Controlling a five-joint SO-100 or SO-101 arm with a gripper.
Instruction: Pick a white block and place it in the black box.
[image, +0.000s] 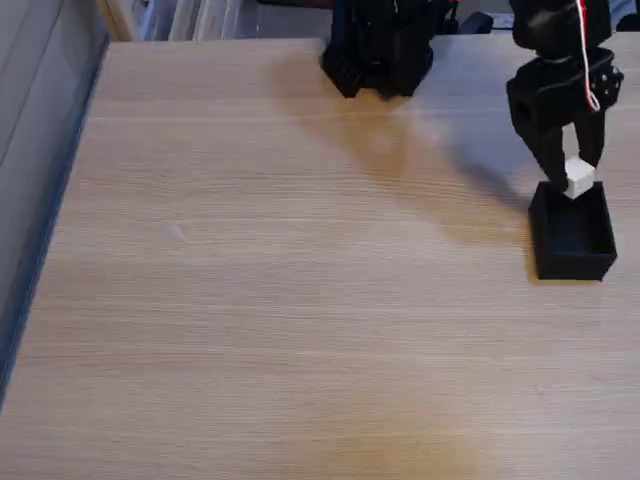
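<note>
A small matte black box with an open top stands on the wooden table at the right in the fixed view. Right above its far rim hangs the black gripper, pointing down and shut on the tiny white block. The block sits between the fingertips, just over the box's back edge and not inside it.
The arm's black base stands at the table's far edge, centre right. A red and white cable runs down the arm. The table's left edge borders a grey floor strip.
</note>
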